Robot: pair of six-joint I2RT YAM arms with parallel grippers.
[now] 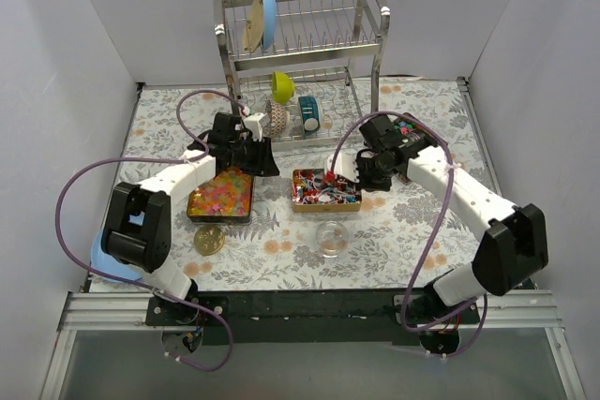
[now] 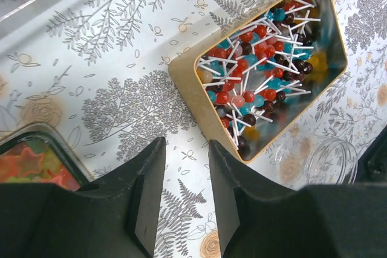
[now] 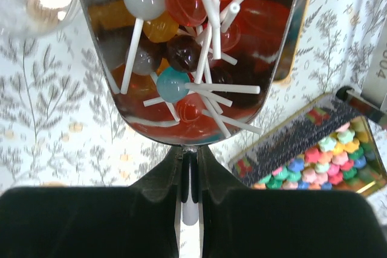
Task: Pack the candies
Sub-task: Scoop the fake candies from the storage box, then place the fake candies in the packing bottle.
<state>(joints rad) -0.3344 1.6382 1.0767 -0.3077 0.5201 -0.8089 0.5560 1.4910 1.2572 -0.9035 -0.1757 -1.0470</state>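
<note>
Pick step, early in the packing. Clamps right jaws on the handle of a loaded scoop, right at the near rim of the gold tin point(image 2: 187, 86), with lollipops point(image 3: 181, 52) heaped just ahead of the tips. Holds left jaws released and empty over bare tabletop point(image 2: 121, 107), that tin ahead-right, gummies point(image 2: 30, 164) behind-left. Next likely calls for a carry toward the glass jar point(image 1: 330, 236).

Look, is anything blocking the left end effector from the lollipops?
Nothing visible does: only bare patterned tablecloth lies between the open left end effector and the gold tin of lollipops.
</note>
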